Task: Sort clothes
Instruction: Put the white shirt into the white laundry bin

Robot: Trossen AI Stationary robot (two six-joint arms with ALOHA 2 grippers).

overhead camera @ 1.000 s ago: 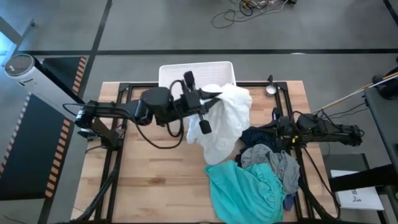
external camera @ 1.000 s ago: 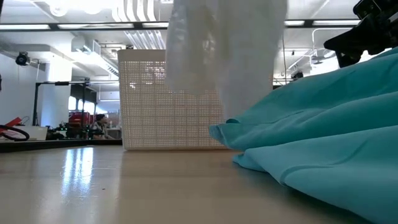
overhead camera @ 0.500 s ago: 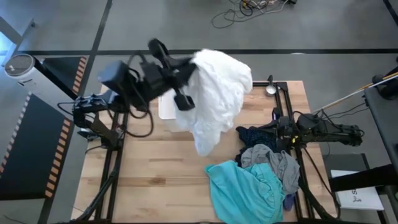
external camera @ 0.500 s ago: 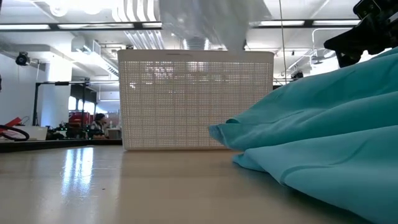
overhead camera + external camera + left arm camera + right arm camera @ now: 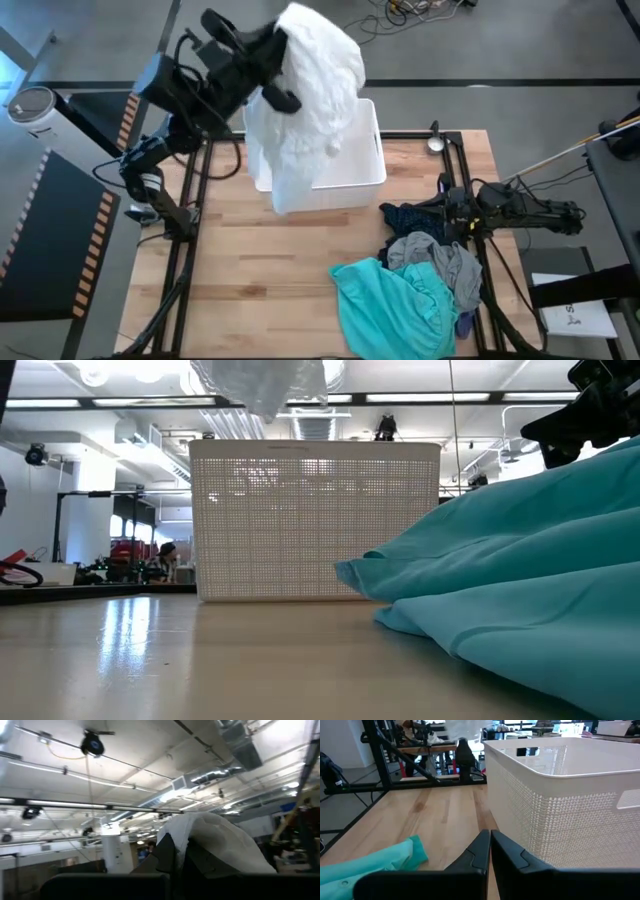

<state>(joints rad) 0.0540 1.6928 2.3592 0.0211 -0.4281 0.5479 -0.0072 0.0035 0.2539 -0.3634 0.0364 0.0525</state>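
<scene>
Landmark: white bin (image 5: 365, 165), at the far middle of the wooden table (image 5: 250, 290).

Left gripper (image 5: 268, 40): raised high, up and slightly to the right of the bin's far-left corner, clenched on the white garment (image 5: 310, 90). The garment hangs from it in a long bunch; seen from overhead its lower end covers the bin's left half and front-left corner. From table height only its tail (image 5: 262, 385) shows, above the bin's rim and clear of it. The left wrist view shows white cloth (image 5: 220, 840) pinched between the dark fingers, with ceiling behind.

Step in hand, by my reading: carrying the white garment to the bin, lifted but not yet dropped in.

Next move calls for: bring the bunch squarely over the bin's opening, lower until the tail is inside the walls, then release. Risk: the tail may drape over the front-left rim.

Right of the bin: the remaining pile, namely the navy-black garment (image 5: 415, 218) nearest the bin's front-right corner, the grey garment (image 5: 445, 262) nearer the front, and the teal garment (image 5: 395, 305) nearest the front edge.

Right gripper (image 5: 489, 851): fingers pressed together, holding nothing, waiting low beside the pile and pointed toward the bin's right wall.
</scene>
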